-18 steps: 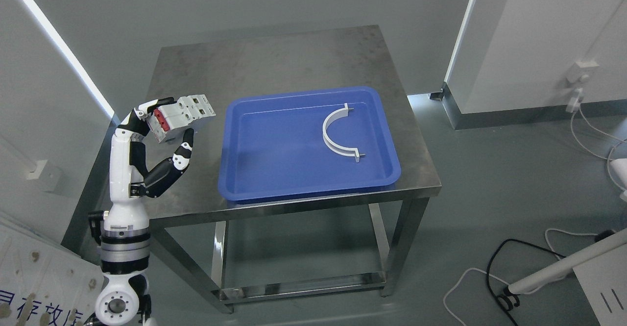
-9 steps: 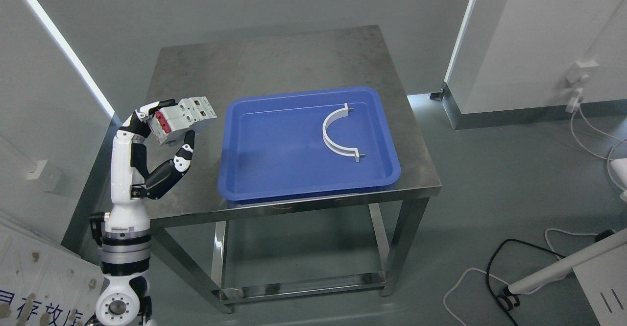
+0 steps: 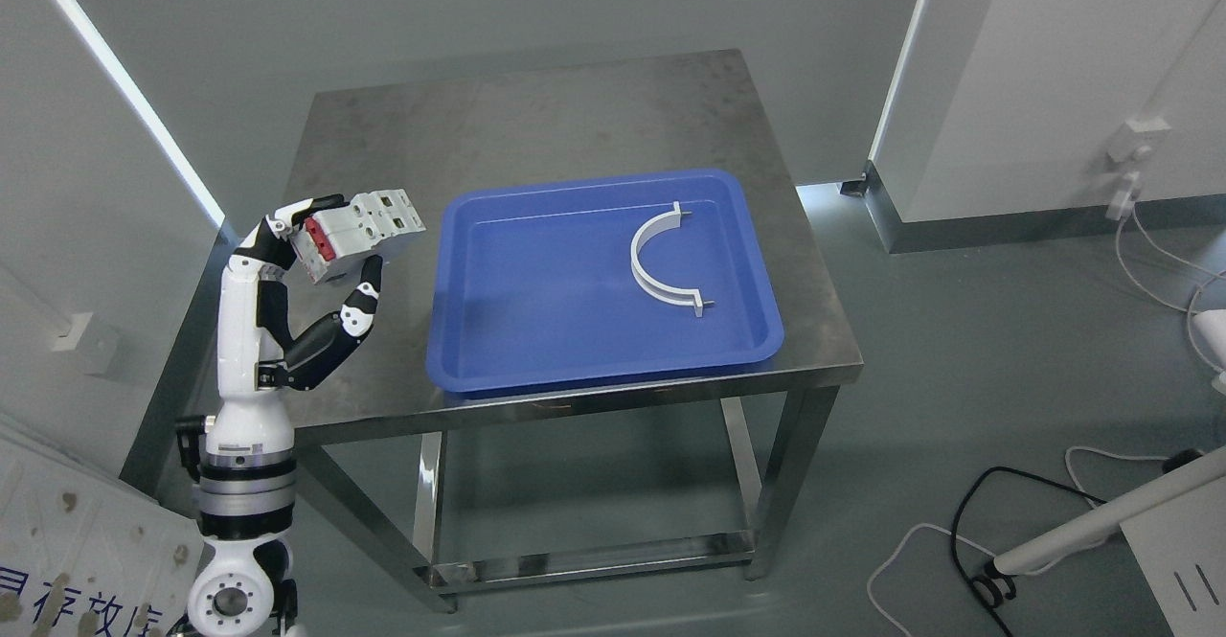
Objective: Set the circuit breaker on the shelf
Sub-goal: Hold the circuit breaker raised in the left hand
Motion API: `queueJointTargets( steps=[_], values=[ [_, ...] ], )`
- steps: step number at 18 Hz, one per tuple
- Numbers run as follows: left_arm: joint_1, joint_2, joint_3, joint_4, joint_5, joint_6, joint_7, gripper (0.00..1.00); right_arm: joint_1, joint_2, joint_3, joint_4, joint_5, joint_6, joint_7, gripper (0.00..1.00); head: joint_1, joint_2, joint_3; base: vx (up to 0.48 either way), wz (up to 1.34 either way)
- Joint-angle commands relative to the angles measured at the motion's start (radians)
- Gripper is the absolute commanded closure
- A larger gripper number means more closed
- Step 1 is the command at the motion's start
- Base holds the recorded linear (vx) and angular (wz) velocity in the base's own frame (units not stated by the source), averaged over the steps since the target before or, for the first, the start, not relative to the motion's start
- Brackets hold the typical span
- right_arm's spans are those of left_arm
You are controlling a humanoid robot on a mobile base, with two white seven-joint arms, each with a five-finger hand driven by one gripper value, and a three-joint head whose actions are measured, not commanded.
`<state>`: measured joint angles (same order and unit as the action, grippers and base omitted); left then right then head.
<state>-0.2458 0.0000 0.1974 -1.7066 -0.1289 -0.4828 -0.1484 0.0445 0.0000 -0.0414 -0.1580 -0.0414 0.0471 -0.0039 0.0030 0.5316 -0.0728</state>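
The circuit breaker (image 3: 359, 232) is grasped in the left hand (image 3: 306, 263) and held raised, just left of the blue tray (image 3: 536, 350). The carrying step is judged underway; a transfer toward a shelf, not visible here, is called for next.

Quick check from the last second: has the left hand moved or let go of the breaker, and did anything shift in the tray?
The left hand has drifted slightly right and down, keeping its grip on the circuit breaker, held off the table's left side. Nothing was let go. The white curved bracket lies where it was in the blue tray, and the tray has not shifted on the steel table.
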Motion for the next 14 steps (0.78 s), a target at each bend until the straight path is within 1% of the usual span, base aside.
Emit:
queueJointTargets(
  steps=[1,9,14],
  values=[
    [0.0,0.017,-0.001,0.001,0.0,0.001,0.0,0.88,0.0,-0.017,0.0,0.0,0.0,0.0,0.001,0.0,0.0,0.0,0.0,0.0,0.0],
    [0.0,0.017,-0.023,0.001,0.002,0.001,0.0,0.88,0.0,-0.017,0.0,0.0,0.0,0.0,0.001,0.0,0.0,0.0,0.0,0.0,0.0],
    [0.0,0.017,-0.064,0.001,0.014,0.001,0.003,0.88,0.0,-0.017,0.0,0.0,0.0,0.0,0.001,0.0,0.0,0.0,0.0,0.0,0.0]
  ],
)
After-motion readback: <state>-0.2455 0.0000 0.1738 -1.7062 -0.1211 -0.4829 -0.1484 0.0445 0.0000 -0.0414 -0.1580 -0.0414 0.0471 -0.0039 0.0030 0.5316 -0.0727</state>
